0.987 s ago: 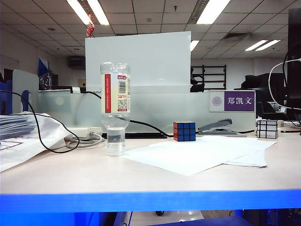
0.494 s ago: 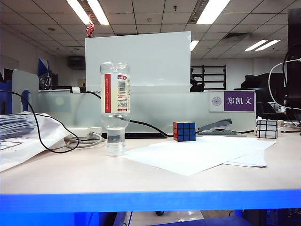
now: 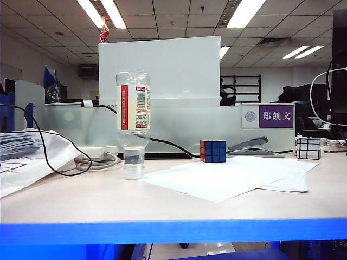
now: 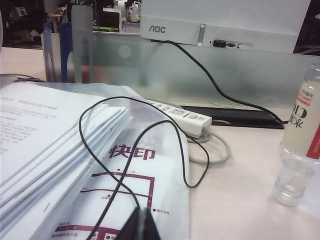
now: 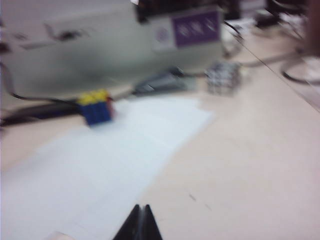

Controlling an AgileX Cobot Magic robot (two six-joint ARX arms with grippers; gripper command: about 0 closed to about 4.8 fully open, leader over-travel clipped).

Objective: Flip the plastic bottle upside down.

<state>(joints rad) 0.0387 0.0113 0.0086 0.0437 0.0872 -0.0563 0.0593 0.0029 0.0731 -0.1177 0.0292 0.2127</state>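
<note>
Desk (image 3: 81, 203) — bottle (image 3: 133, 122), papers (image 3: 227, 176), cube (image 3: 212, 151)

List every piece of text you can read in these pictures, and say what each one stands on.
"AOC": white monitor back.
"郑凯文": purple name plate.
"快印": clear plastic bag of papers.
Clear plastic bottle's white label: "水溶C100"; barcode and other print too small.
The shut left gripper and right gripper bear none.

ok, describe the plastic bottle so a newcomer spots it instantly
Start at the white monitor back behind the desk. In front of its left part stands the plastic bottle, cap down, left of the white paper sheets. It is the only clear, tall item, with a white label bearing a red stripe and barcode.
</note>
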